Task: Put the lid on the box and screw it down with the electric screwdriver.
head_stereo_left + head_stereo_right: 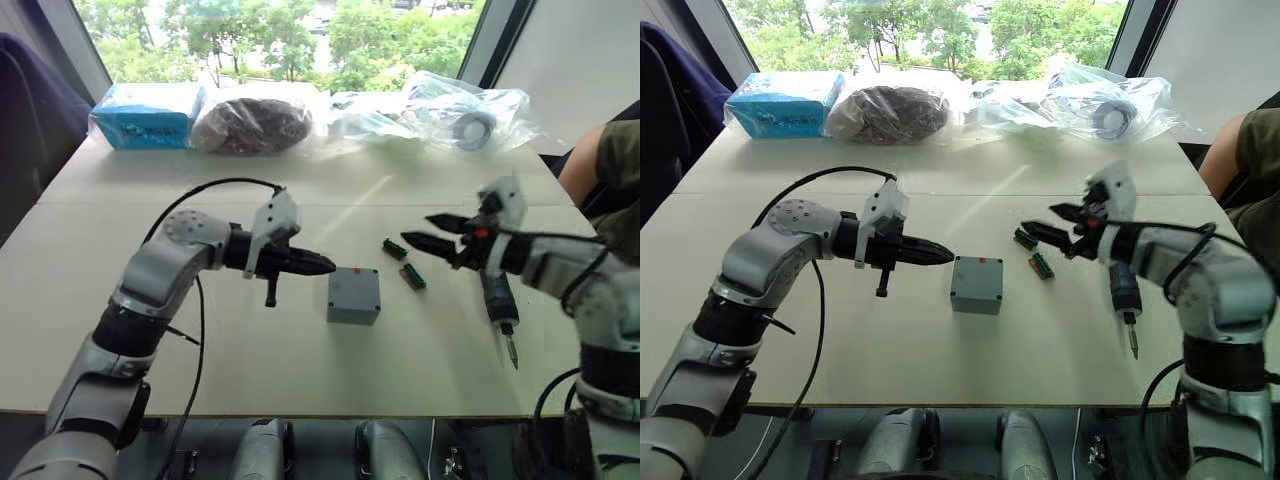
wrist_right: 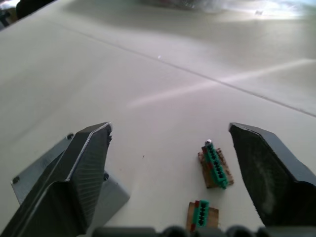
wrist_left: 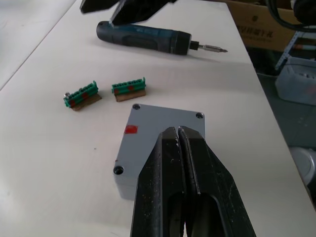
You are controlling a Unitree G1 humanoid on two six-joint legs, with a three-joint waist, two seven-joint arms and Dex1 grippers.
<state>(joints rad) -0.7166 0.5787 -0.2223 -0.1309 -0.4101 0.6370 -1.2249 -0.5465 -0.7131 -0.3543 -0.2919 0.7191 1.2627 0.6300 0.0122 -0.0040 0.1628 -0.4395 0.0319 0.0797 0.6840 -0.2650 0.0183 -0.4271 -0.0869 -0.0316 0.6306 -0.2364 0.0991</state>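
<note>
The grey box (image 1: 352,312) stands mid-table with the lid (image 3: 153,123) seated flat on it, a red mark near one edge and screw heads in the corners. My left gripper (image 1: 326,264) is shut and empty, pointing at the box from its left side, tips just above the lid (image 1: 354,284). My right gripper (image 1: 420,228) hangs open and empty to the right of the box, above the green pieces. The electric screwdriver (image 1: 497,295), dark with a metal bit, lies on the table under my right forearm, bit toward the front edge.
Two small green connector pieces (image 1: 394,249) (image 1: 413,277) lie between the box and the screwdriver. A blue packet (image 1: 148,115) and plastic bags (image 1: 440,110) line the table's far edge. A person's leg (image 1: 600,160) shows at the right.
</note>
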